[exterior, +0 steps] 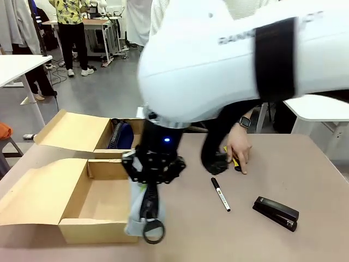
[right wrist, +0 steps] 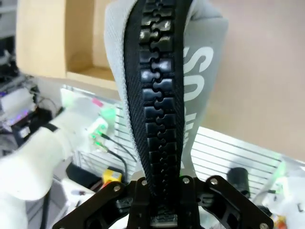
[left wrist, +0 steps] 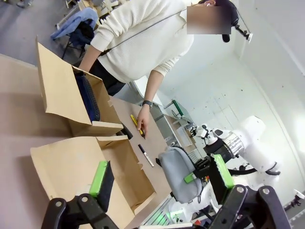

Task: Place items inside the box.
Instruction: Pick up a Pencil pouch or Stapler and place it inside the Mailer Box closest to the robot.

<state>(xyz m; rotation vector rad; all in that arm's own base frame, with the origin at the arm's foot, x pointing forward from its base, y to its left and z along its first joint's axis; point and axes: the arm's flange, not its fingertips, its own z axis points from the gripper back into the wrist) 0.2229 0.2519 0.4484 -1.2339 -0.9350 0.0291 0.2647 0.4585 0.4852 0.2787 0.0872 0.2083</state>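
Front view: the right gripper (exterior: 151, 173) is clamped on the grey pencil case (exterior: 143, 210), which hangs just beside the open box (exterior: 82, 221) at its near right corner; a person's hand (exterior: 240, 148) rests on the yellow knife (exterior: 235, 161); left wrist view: the left gripper (left wrist: 159, 167) has its fingers spread apart, looking over the box; right wrist view: the jaws pinch the case along its black zip (right wrist: 155, 95).

Grey floor (exterior: 98, 98) with white desks (exterior: 19, 64) around the brown table (exterior: 305, 174)
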